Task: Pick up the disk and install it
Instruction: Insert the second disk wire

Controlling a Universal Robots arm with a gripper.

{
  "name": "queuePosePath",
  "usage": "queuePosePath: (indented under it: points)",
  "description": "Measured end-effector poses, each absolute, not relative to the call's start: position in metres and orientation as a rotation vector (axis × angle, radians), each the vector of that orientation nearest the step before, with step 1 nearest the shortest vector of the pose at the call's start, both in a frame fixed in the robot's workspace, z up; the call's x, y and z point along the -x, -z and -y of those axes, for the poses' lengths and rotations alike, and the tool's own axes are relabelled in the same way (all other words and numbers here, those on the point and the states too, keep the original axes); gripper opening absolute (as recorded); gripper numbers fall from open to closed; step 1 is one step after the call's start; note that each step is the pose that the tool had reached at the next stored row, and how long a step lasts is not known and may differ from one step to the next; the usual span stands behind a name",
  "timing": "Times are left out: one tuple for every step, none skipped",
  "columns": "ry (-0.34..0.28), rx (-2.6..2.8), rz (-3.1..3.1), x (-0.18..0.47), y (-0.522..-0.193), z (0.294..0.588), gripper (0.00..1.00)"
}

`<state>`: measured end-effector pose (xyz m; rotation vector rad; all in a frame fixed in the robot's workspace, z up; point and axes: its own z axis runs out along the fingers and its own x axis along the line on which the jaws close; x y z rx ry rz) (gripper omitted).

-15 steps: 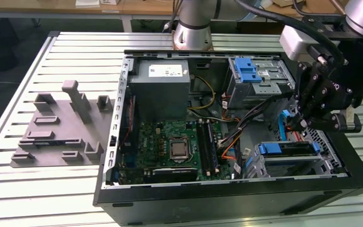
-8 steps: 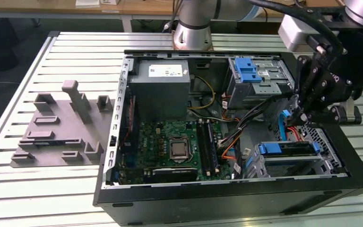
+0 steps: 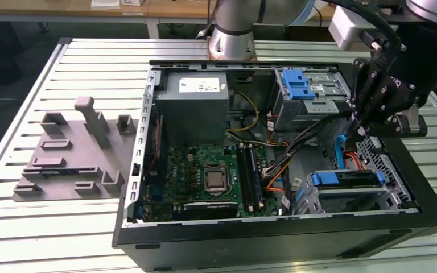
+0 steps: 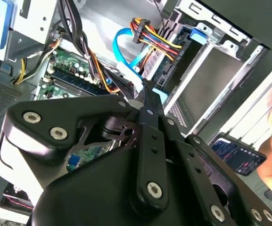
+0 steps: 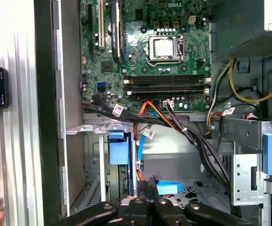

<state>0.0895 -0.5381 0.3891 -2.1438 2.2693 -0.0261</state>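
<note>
Hanging over the open computer case point(image 3: 279, 233) at the exterior view's right, the claw point(image 3: 363, 129) reached down among the cables point(image 3: 295, 149); whether it was open or closed could not be told. The disk point(image 3: 347, 178), in its blue carrier, sat in the drive bay just below the claw. The case rested on a slatted surface point(image 3: 21, 227) beside a grey fixture point(image 3: 70, 159).

Robotics laboratory: an opened computer case point(image 3: 279, 227) on a slatted aluminium desk point(image 3: 66, 227), beside a grey fixture block point(image 3: 74, 153), with the arm's base point(image 3: 232, 34) mounted behind.
</note>
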Motion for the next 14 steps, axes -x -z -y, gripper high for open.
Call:
queuePosePath:
  points:
    - [0.028,2.143,-2.268,-0.0895,-0.3891,0.5381,0.11]
    - [0.029,2.143,-2.268,-0.0895,-0.3891,0.538,0.11]
    - [0.03,2.142,-2.268,-0.0895,-0.3891,0.538,0.11]
    - [0.031,2.143,-2.268,-0.0895,-0.3891,0.538,0.11]
    - [0.032,2.143,-2.269,-0.0895,-0.389,0.538,0.17]
    - [0.033,2.144,-2.269,-0.0895,-0.3891,0.538,0.17]
    - [0.034,2.144,-2.269,-0.0894,-0.389,0.5381,0.17]
    - [0.035,2.144,-2.269,-0.0895,-0.3891,0.538,0.24]
    - [0.036,2.144,-2.269,-0.0894,-0.389,0.538,0.24]
    - [0.037,2.144,-2.27,-0.0894,-0.389,0.538,0.24]
    - [0.038,2.145,-2.27,-0.0894,-0.389,0.538,0.24]
    - [0.039,2.145,-2.27,-0.0895,-0.389,0.538,0.24]
    - [0.04,2.145,-2.271,-0.0894,-0.389,0.538,0.24]
    - [0.041,2.146,-2.271,-0.0894,-0.389,0.538,0.24]
